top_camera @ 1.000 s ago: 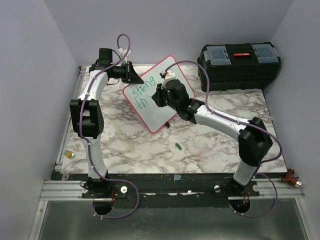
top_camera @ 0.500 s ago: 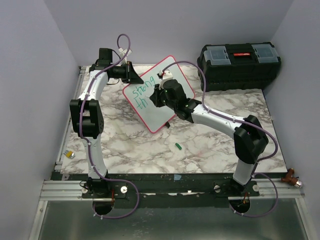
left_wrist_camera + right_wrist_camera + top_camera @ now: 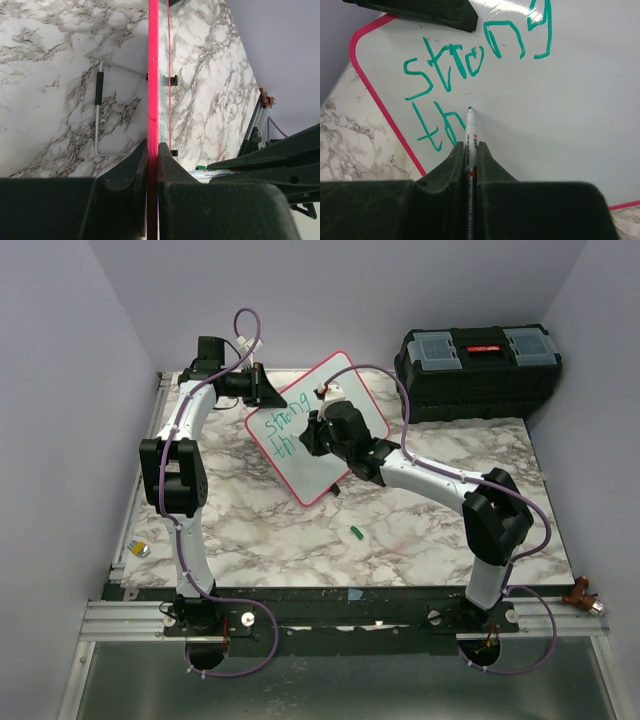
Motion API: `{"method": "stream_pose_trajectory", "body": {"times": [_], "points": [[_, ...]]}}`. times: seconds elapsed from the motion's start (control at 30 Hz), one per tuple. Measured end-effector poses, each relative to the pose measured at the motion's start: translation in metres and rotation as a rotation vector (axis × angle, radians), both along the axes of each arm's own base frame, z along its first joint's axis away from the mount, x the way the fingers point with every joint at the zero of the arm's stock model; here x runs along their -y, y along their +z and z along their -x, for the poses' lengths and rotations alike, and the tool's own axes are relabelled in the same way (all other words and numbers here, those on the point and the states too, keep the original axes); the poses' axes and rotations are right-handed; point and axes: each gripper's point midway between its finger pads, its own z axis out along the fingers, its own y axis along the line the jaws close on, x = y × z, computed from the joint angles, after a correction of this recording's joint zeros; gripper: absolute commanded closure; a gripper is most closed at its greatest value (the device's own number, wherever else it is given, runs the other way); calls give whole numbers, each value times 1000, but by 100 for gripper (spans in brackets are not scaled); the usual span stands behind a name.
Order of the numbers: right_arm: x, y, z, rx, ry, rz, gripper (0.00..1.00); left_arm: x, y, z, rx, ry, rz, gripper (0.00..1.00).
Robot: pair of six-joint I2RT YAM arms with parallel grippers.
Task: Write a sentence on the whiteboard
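Note:
The whiteboard (image 3: 330, 465), white with a pink-red frame, stands tilted on the marble table. My left gripper (image 3: 266, 390) is shut on its upper left edge; the left wrist view shows the red frame (image 3: 153, 75) edge-on between the jaws. My right gripper (image 3: 314, 434) is shut on a white marker (image 3: 470, 137). Its tip touches the board just right of the green "th". The sentence (image 3: 470, 60) reads "strong" on the first line and "th" (image 3: 434, 127) on the second.
A black toolbox (image 3: 478, 361) stands at the back right. A green marker cap (image 3: 355, 532) lies on the table in front of the board. A small yellow object (image 3: 141, 549) lies at the left edge. The board's wire stand (image 3: 100, 107) shows behind it.
My right gripper has shifted slightly left and down along the board with the marker. The second line has grown by a stroke. The left arm has not moved.

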Motion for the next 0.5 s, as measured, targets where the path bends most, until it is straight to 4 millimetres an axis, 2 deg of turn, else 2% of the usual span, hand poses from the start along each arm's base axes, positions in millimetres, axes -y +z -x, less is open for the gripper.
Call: {"method": "stream_pose_trajectory", "body": {"times": [0.5], "points": [[16, -24, 19, -60, -17, -6, 99, 0, 0, 0, 0, 1, -1, 100]]}}
